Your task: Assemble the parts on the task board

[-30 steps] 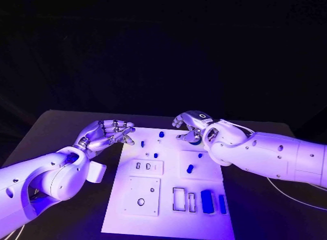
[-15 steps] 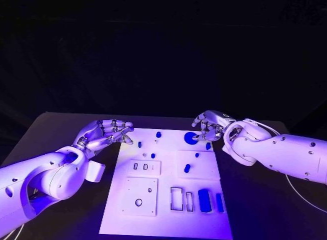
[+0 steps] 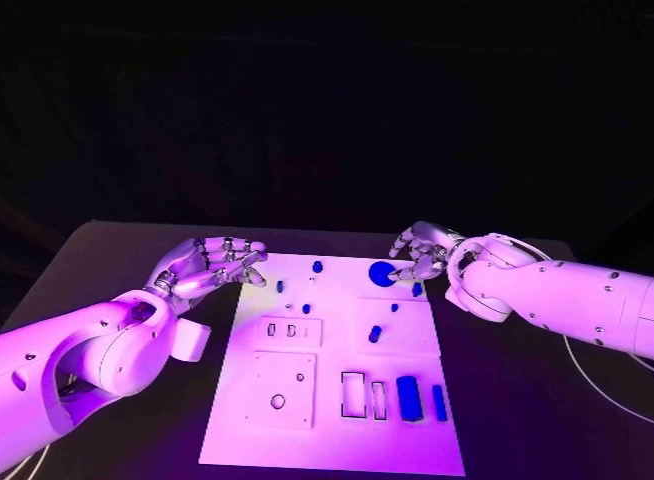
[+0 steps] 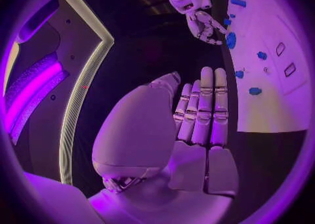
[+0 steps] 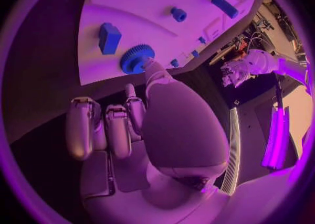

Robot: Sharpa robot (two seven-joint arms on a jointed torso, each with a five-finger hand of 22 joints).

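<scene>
The white task board (image 3: 334, 440) lies in the middle of the black table. A blue gear (image 3: 382, 273) sits near the board's far right corner, with a small blue part (image 3: 417, 289) just beside it. My right hand (image 3: 421, 252) hovers right beside the gear, fingers loosely bent and holding nothing. In the right wrist view its thumb tip reaches the gear (image 5: 136, 59), next to a blue block (image 5: 109, 38). My left hand (image 3: 212, 265) hangs by the board's far left corner with nothing in it, its fingers (image 4: 203, 108) loosely bent and side by side.
Several small blue parts (image 3: 307, 309) stand along the board's far half. Two long blue blocks (image 3: 409, 397) lie beside two empty slots near the front right. White inset plates (image 3: 284, 390) with holes lie at the board's left. A cable (image 3: 587, 370) trails on the table at the right.
My right hand has drawn away to the right, off the blue gear, which now lies uncovered on the board. The left hand has hardly moved.
</scene>
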